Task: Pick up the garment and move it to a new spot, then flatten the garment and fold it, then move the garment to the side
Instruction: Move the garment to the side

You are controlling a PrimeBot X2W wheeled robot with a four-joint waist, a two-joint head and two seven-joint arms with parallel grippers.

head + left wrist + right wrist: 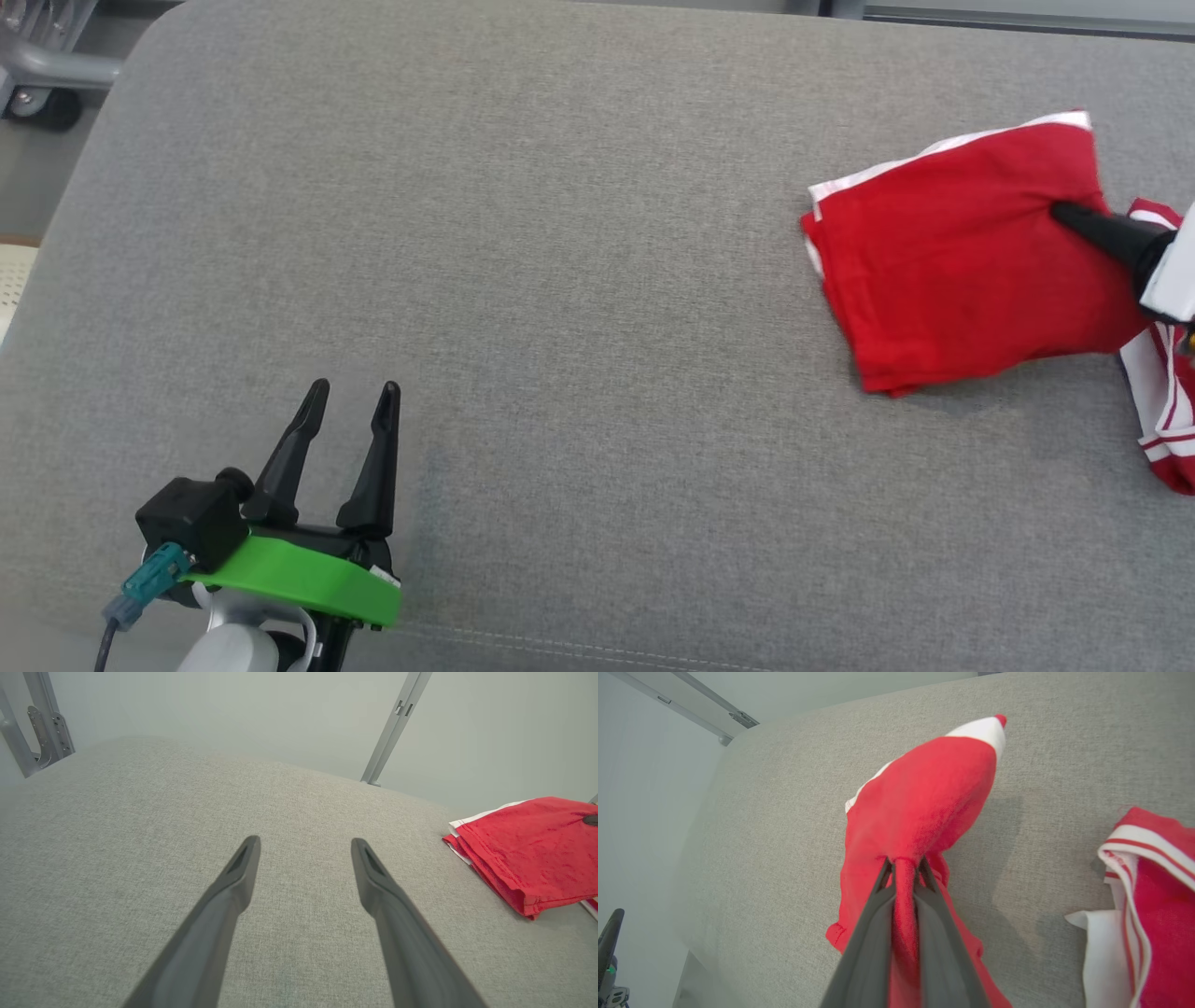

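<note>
Grey woven-fabric pad [560,280], rounded at its far-left corner, w/ a pale wall & grey metal posts [392,728] behind it. The red, white-trimmed garment [952,261] lies folded in several layers toward the pad's right edge, nearer the far edge than the front, its left part flat on the fabric. The right gripper [1064,213] reaches in from the right edge & is clamped on the garment's right-hand portion. In the right wrist view both dark fingers [875,924] are squeezed narrow on a pinched ridge of red cloth, which bunches at the tips & spreads beyond them toward a white-edged corner. A striped garment [1167,411], red & white, sits crumpled at the right edge just beside the held one, partly hidden by the right arm. The left gripper [356,387] is over the pad's front-left area, well apart from the garment, fingers spread wide w/ nothing between them. The garment's stacked hems show at the right of the left wrist view.
</note>
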